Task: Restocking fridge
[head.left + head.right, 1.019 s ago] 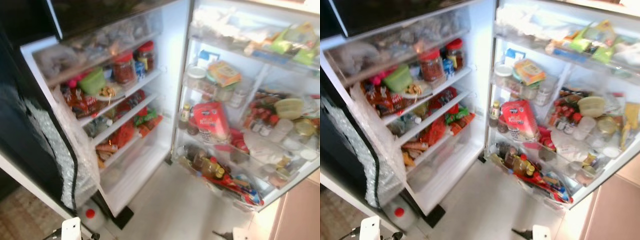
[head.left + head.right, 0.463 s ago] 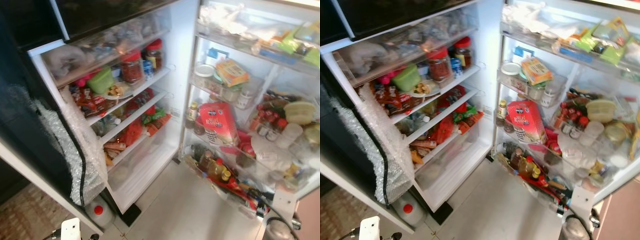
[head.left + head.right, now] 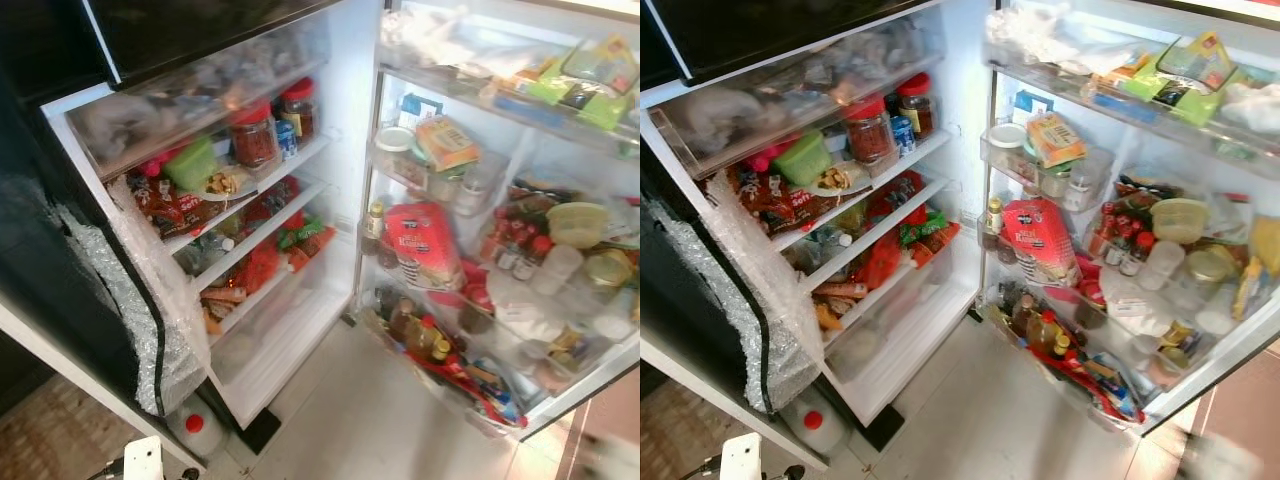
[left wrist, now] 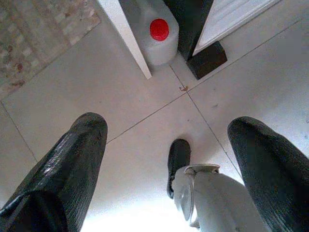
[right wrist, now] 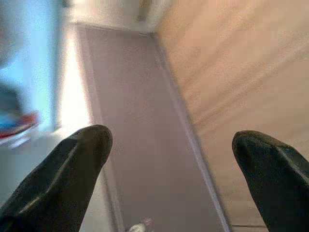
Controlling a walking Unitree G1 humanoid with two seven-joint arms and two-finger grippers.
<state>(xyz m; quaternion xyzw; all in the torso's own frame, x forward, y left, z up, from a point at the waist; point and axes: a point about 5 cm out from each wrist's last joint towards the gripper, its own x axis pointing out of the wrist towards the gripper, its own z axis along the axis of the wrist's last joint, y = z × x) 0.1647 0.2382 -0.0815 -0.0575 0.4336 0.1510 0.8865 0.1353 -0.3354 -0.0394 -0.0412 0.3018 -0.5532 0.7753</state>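
A: From the head cameras we are looking into the open fridge [image 3: 330, 300], its right door swung wide. We are counting two red-lidded jars [image 3: 252, 135] near the right end of the upper shelf [image 3: 300, 160], one green tub [image 3: 190, 163] towards its left end, and one red rice bag [image 3: 425, 245] in the right door's middle rack [image 3: 400, 275]. The bottles in the lowest door rack are too crowded for us to count.

B: We are judging those packed racks the risk: pushing anything in could be tipping a bottle out onto the floor.

A: In the left wrist view we are seeing the left gripper [image 4: 169, 159] hanging over the floor tiles [image 4: 145, 96], fingers spread and carrying nothing. One white jug [image 4: 154, 38] with a red cap is standing by the fridge's bottom corner.

B: Walking closer, we could be kicking that jug.

A: In the right wrist view the right gripper [image 5: 169, 159] is also spread and empty, above the floor by a wooden panel [image 5: 241, 63]. We are holding no stock yet.
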